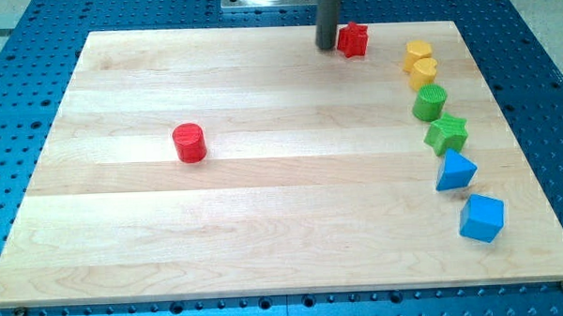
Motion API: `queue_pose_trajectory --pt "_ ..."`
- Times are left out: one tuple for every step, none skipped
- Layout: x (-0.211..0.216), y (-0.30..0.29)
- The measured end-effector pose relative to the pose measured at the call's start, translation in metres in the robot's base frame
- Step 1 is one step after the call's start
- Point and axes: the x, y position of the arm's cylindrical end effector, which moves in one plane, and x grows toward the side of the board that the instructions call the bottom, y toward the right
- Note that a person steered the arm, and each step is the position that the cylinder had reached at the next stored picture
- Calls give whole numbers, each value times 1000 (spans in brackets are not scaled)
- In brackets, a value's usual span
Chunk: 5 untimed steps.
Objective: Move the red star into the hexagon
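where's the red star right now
The red star sits at the view's top edge of the board, right of centre, with my tip just to its left and the yellow blocks off to its right.

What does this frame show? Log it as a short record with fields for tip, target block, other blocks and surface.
tip: my tip near the view's top, just left of the red star; contact cannot be told
hexagon: yellow hexagon, right of the star, apart from it
red cylinder: alone, left of centre
right-side arc, top to bottom: yellow block, green cylinder, green star, blue triangle, blue cube
surface: wooden board
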Motion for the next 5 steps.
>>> queue_pose_trajectory --pt "0 39" --pt "1 48" --pt "1 80" --pt "1 79" --pt "-1 65"
